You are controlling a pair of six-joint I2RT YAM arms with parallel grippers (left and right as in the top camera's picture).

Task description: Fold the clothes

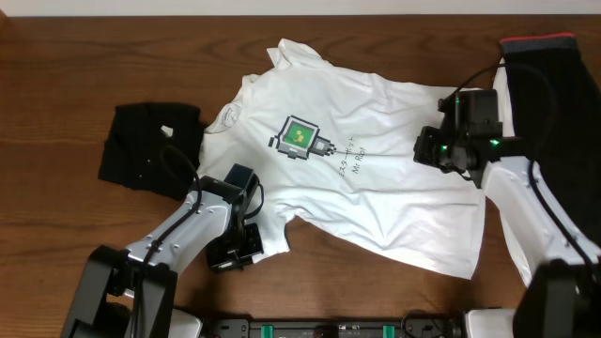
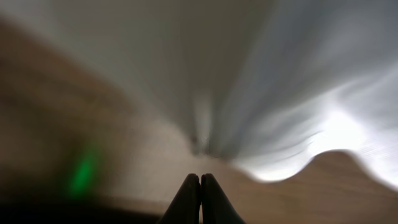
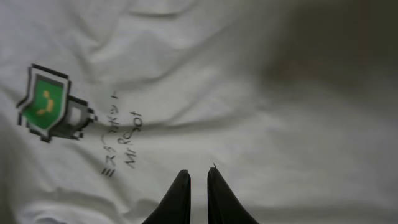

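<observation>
The clothes include a white T-shirt with a green-and-black square logo, lying spread face up across the middle of the table. My left gripper sits at its lower left sleeve. In the left wrist view this gripper is shut, fingertips pressed together over bare wood, the white cloth just ahead and blurred. My right gripper hovers over the shirt's right side. Seen from the right wrist, that gripper has its fingers nearly together with a slim slit, above smooth fabric beside the dark lettering.
A crumpled black garment lies left of the shirt. Another black garment with a red band lies at the far right, behind my right arm. Brown wooden tabletop shows all around.
</observation>
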